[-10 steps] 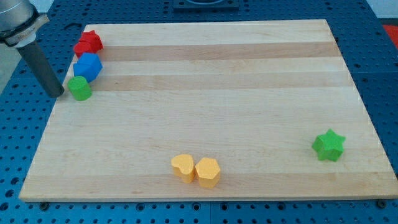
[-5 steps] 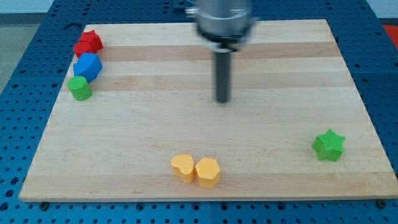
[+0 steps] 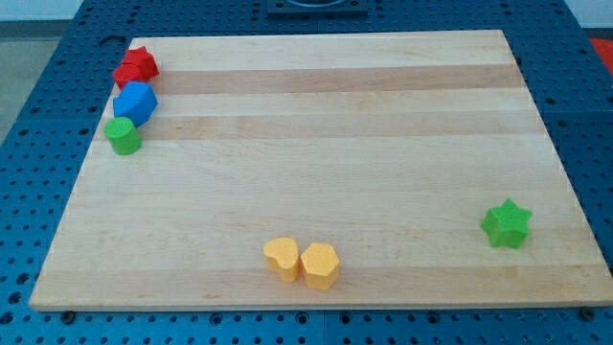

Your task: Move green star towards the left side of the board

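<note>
The green star point(image 3: 507, 223) lies near the board's lower right corner, at the view's right. The wooden board point(image 3: 316, 125) fills most of the view. My tip and rod do not show in this frame, so I cannot place the tip relative to the blocks.
A red star point(image 3: 137, 65), a blue block point(image 3: 135, 103) and a green cylinder point(image 3: 123, 136) sit in a line along the board's upper left edge. A yellow heart point(image 3: 282, 257) and a yellow block point(image 3: 320, 265) touch each other at the board's bottom middle.
The rod moved from the left edge beside the green cylinder to the board's upper middle, then left the view. No block has moved.
</note>
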Action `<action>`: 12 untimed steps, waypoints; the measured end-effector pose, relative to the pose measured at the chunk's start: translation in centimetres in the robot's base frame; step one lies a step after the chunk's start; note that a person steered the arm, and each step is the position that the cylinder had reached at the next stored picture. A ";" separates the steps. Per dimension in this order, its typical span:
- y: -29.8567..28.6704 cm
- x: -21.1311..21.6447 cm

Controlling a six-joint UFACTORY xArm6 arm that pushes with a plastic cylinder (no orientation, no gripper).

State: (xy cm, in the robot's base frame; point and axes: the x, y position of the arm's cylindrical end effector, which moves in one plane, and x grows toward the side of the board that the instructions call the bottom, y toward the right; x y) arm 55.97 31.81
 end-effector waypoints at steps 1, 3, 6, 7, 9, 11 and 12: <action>-4.5 -1.0; -18.4 -3.0; -14.2 -0.2; -15.4 2.6; -24.8 1.1; -25.2 2.5; -18.9 5.7</action>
State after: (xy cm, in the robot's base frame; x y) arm 61.71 12.93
